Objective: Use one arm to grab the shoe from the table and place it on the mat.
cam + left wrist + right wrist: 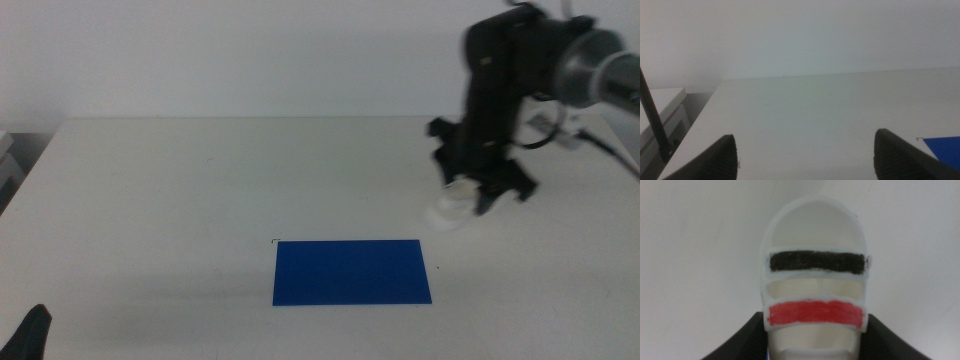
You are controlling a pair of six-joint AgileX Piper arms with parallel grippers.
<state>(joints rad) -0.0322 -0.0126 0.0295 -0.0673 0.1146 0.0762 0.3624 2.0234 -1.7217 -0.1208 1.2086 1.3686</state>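
The white shoe [450, 208] hangs toe-down between the jaws of my right gripper [482, 190], at or just above the white table [180, 200]. It is a little behind and to the right of the blue mat [352, 271]. In the right wrist view the shoe [815, 280] shows one black strap and one red strap, and my right gripper [815, 340] has its dark jaws pressed against both sides of it. My left gripper [30, 335] waits at the bottom left corner. In the left wrist view the left gripper [805, 155] is open and empty.
A corner of the mat shows in the left wrist view [945, 149]. The table's left edge [25, 180] drops off beside a white unit [662, 107]. Cables [555, 135] hang behind the right arm. A white wall stands behind the table.
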